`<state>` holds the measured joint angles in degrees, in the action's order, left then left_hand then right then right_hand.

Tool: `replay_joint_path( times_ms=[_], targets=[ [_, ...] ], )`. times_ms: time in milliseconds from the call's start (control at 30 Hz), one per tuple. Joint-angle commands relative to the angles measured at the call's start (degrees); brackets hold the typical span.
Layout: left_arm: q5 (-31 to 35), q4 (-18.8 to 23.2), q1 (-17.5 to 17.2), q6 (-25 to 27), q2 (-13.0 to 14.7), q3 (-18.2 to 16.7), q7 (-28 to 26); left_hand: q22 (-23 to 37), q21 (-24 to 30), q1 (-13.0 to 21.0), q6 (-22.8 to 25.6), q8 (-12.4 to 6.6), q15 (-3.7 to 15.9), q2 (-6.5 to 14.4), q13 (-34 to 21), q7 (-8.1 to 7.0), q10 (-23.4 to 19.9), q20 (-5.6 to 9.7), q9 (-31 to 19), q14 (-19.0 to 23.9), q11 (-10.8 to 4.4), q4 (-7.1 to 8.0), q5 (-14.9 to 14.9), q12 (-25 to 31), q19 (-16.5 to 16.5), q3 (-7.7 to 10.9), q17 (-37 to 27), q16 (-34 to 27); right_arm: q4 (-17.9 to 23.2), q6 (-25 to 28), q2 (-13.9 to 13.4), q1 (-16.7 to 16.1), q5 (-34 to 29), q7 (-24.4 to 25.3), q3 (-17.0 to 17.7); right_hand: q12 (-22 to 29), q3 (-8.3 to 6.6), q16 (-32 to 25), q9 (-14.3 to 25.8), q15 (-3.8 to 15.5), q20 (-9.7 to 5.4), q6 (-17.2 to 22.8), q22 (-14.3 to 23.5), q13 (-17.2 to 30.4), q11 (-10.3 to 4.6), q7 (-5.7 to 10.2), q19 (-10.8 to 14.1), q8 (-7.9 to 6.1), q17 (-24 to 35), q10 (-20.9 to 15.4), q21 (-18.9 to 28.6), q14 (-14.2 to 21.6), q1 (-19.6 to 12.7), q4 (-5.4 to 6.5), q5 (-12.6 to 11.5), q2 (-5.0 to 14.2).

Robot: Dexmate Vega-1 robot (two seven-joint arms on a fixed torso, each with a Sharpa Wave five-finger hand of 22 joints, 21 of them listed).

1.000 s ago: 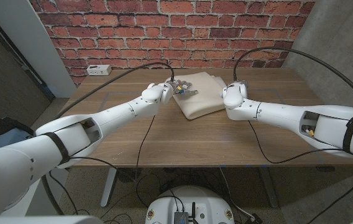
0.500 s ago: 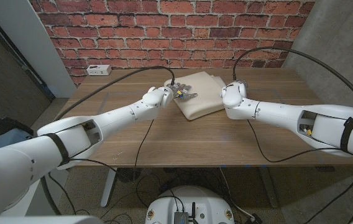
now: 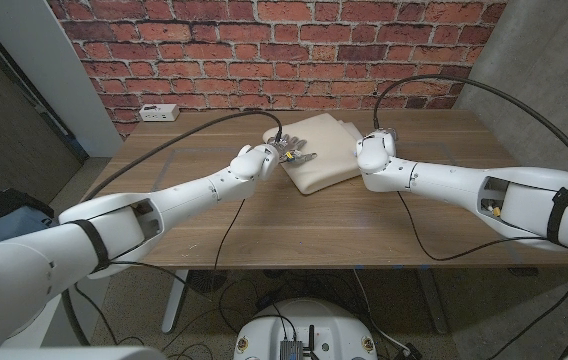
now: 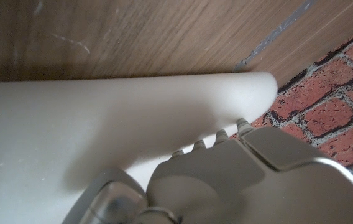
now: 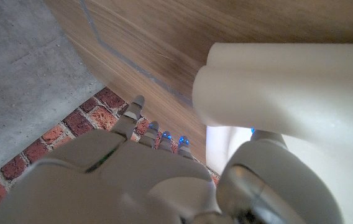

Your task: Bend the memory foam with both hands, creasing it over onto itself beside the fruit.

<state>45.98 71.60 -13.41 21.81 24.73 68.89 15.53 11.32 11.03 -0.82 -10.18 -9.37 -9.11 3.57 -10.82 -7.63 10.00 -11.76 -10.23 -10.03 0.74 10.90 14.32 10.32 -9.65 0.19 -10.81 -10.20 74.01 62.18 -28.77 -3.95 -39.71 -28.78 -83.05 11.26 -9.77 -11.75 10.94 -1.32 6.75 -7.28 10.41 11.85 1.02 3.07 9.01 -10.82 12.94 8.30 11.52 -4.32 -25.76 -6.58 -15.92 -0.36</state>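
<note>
The cream memory foam [image 3: 320, 151] lies at the back middle of the wooden table [image 3: 264, 215]. It is doubled over, and its two rounded layers [image 5: 301, 87] show stacked in the right wrist view. My left hand [image 3: 286, 154] is at the foam's left edge, with fingers spread apart and reaching over the top layer [image 4: 102, 118]. My right hand [image 3: 377, 149] stands against the foam's right edge. Its fingers [image 5: 140, 118] stretch out past the foam's corner and hold nothing.
A small white box sits at the table's back left corner, in front of the brick wall [image 3: 284, 45]. Black cables [image 3: 214, 118] arch over the table to both wrists.
My left hand has slid a little toward the near side along the foam's left edge, with its fingers still spread. The right hand and the foam have hardly moved.
</note>
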Motion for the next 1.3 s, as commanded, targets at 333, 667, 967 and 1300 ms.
replay_joint_path(
  times_ms=[333, 667, 967, 1300],
  targets=[
    [2.7, 2.9, -1.7, 1.6, 1.4, -0.9, 0.9, 0.2, 0.4, -0.1, -27.0, -0.67, -0.2, 3.0, -0.1, 0.29, 27.5, -0.27, -0.3, -27.6, 0.64, -0.06, 0.5, 0.5, -25.7, -1.19, -0.1, -0.4, 10.1, -1.0, -4.7, -5.0, 4.8, 7.0, 9.5, 1.0, 2.25, -1.4, 0.3, -0.05, 0.23, 2.2, 0.3, 0.1, 0.0, 0.36, 0.2, -0.95, 1.1, -1.5, 0.4, 0.0, 8.5, 6.12, 1.3, 4.71],
    [2.9, 10.3, -6.1, 4.3, 5.1, -6.4, -7.4, 0.3, 1.9, 0.2, -22.7, -2.41, -0.11, 3.4, -0.2, 0.8, 23.4, -0.15, -0.4, -23.2, 1.02, -0.2, 1.1, 2.3, -22.7, -2.72, 0.0, -1.9, 8.3, 2.5, -3.3, -3.0, 1.6, 5.0, 4.9, 0.9, 2.83, -1.4, 0.3, -0.06, -0.01, 1.5, 0.3, 0.1, -0.02, 0.24, 0.4, -0.61, 1.0, -1.3, 0.5, 0.1, 8.8, 5.95, 1.5, 3.76],
    [-2.3, 14.3, -13.2, 3.1, 6.1, -15.1, -25.1, -0.5, 6.3, 3.1, -6.4, -4.23, 2.33, 4.7, 0.3, -0.64, 9.3, 0.14, 0.0, -5.2, -0.83, -1.7, 1.8, 5.0, -6.2, -2.42, 0.7, -3.6, 9.6, 2.9, -3.9, -3.6, 2.7, 6.2, 5.7, 0.8, 2.71, -1.3, 0.2, -0.08, -0.06, 1.3, 0.3, 0.1, -0.03, 0.22, 0.4, -0.54, 0.8, -1.3, 0.5, 0.1, 8.4, 5.61, 1.4, 3.71],
    [-6.3, 15.4, -18.1, -0.7, 6.3, -21.1, -40.8, -1.0, 9.7, 8.8, 13.6, -5.03, 5.02, 4.0, 0.5, -0.4, -12.1, 1.48, 0.2, 14.0, -2.27, -4.23, 2.1, 7.5, 13.7, 1.31, 1.0, -3.2, 14.3, 1.8, -5.7, -8.3, 7.7, 13.3, 13.8, 1.4, 2.64, -1.9, 0.2, 1.03, -0.81, 3.5, 0.3, 0.0, -1.22, 0.89, 1.4, -1.2, 1.0, -3.2, 0.9, 1.3, 10.2, 7.18, 1.5, 6.17]
  ],
)
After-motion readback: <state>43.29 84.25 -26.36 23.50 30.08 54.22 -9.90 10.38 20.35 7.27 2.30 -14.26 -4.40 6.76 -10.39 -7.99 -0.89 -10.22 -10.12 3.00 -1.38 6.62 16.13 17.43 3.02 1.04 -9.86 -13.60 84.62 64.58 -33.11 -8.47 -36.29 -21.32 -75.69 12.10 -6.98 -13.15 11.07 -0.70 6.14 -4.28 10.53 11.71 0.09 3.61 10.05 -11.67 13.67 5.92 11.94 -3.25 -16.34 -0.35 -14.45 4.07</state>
